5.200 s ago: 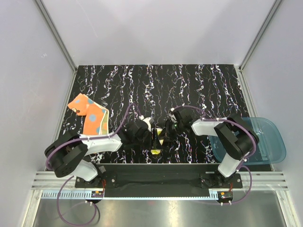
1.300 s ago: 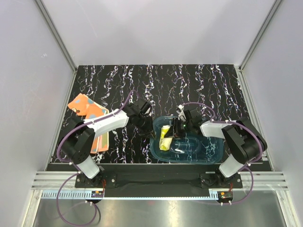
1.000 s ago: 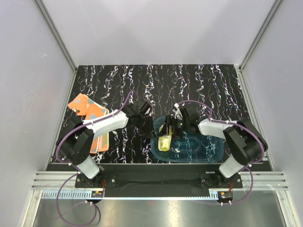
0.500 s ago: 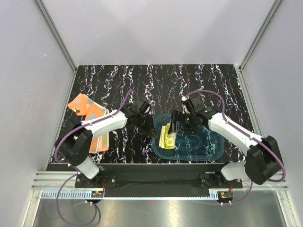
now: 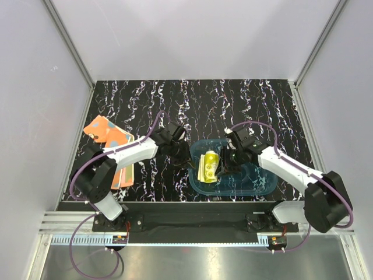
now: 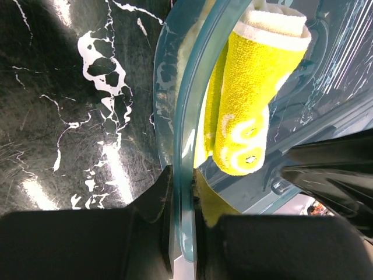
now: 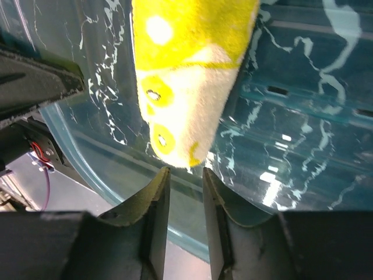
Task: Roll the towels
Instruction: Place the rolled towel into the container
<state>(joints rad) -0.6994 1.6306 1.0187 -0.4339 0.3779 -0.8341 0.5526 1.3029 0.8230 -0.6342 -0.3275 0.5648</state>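
Placement step: yellow towel [image 5: 208, 165], rolled, lies in the blue tray [image 5: 262, 185], whose rim the left gripper [image 6: 182, 233] pinches while the right gripper [image 7: 185, 201] hovers narrowly parted and empty; next, the orange dotted towel [image 5: 114, 150], flat at left, needs rolling.

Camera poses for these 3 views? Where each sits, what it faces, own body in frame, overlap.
Top external: above and behind the bases, looking down at the table; both arms, orange towel, tray.
Left wrist: on the left arm, facing the tray rim its fingers clamp; right gripper at right.
Right wrist: facing into the tray; own fingers below.
Shared: the rolled yellow towel, in all three.
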